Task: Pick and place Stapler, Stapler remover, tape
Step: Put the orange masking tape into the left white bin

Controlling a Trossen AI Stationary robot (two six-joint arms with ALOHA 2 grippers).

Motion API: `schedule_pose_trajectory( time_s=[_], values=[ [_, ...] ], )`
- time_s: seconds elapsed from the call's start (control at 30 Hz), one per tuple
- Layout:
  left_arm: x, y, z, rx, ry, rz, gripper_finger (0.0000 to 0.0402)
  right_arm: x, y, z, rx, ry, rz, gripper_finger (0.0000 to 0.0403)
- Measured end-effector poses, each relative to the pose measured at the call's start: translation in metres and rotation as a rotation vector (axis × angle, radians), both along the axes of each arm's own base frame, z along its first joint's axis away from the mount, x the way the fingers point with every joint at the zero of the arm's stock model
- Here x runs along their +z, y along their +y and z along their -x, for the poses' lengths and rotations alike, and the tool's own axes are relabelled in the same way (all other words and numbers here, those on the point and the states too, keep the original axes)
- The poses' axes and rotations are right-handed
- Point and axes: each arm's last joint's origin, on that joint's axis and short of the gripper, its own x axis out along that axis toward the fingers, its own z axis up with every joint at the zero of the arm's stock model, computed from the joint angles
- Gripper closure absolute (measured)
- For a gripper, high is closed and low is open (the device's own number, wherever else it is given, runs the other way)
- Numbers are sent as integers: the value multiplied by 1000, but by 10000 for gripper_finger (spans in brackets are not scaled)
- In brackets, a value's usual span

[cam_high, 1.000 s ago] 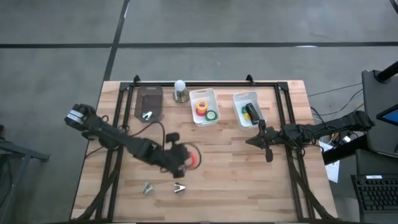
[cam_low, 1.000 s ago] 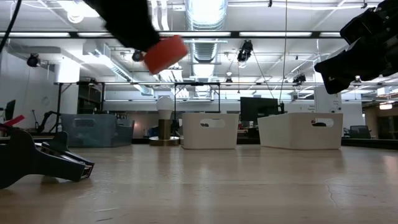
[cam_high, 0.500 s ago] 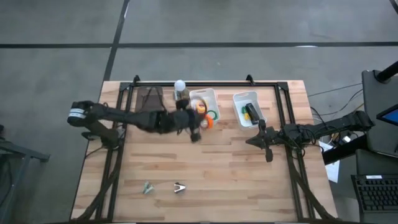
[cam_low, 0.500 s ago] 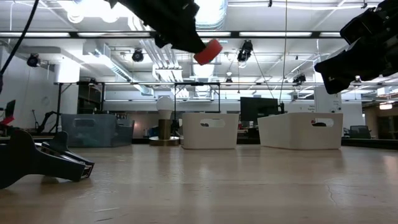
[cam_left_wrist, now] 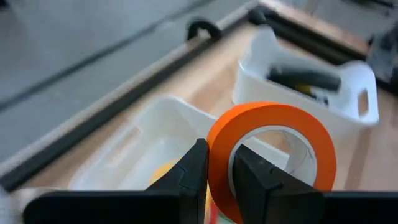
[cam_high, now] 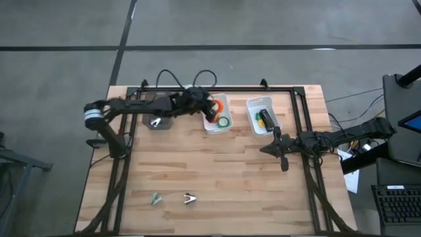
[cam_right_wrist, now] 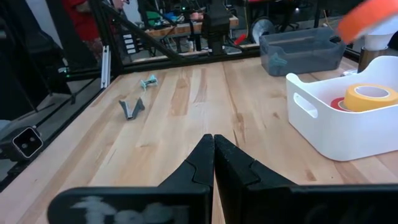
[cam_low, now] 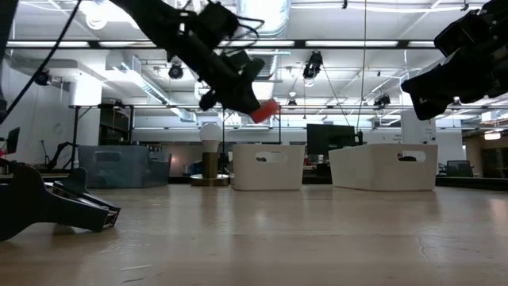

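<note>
My left gripper is out over the left white bin, shut on an orange tape roll, which also shows in the low view. Inside that bin lie a green roll, a yellow roll and a red roll. The right white bin holds the black stapler. Two small claw-shaped staple removers lie near the table's near edge. My right gripper waits shut, above the table near the right bin. My left gripper pinches the orange roll's wall with one finger inside the pale core and the other outside. The fingers slant downward from the table's left. The roll is lifted clear, on edge, above the left bin.
A grey tray sits at the far left and a lamp-like object stands beside it. A black frame rail runs along the far edge. Bare wood spreads over the table's middle. A staple remover looms close in the low view.
My left gripper has carried the orange roll, lifted, from the table's middle toward the far edge and is moving over the left white bin, still shut on it.
</note>
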Motion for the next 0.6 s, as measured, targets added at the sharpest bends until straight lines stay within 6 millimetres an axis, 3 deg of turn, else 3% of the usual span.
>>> schedule_pose_trajectory(
  time_s=[0.23,0.6],
  values=[
    [-26,6,-28,-91,62,81,339,0,0,0,0,0,0,394],
    [-59,12,-51,-132,248,160,339,0,0,0,0,0,0,394]
  ],
)
